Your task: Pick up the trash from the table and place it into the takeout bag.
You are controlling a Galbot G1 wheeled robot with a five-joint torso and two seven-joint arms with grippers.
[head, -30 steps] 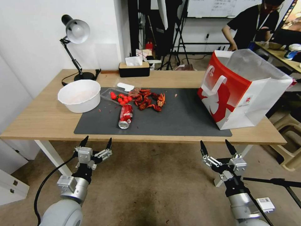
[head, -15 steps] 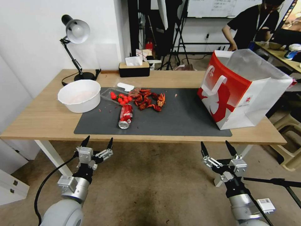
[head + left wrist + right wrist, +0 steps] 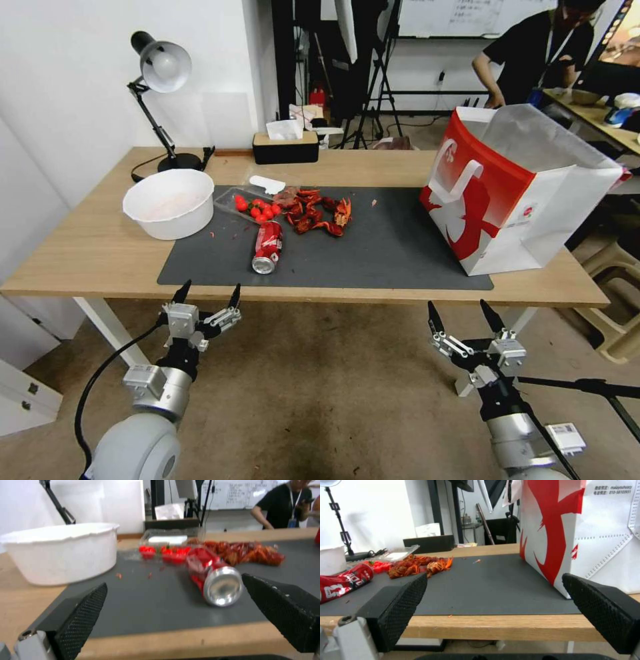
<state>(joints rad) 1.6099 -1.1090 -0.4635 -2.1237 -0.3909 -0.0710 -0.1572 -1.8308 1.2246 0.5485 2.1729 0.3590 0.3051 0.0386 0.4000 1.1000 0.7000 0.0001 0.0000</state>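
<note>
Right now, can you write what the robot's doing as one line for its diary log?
left gripper: open, in front of table edge, facing soda can | right gripper: open, low, near takeout bag | trash on mat

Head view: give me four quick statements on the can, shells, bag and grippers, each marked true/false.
1. The red soda can lies on its side on the dark grey mat. True.
2. The left gripper is shut on the can. False: it is open, short of the table's front edge, holding nothing.
3. The crayfish shells are already in the takeout bag. False: they lie on the mat.
4. The right gripper is open, in front of the table edge. True.
</note>
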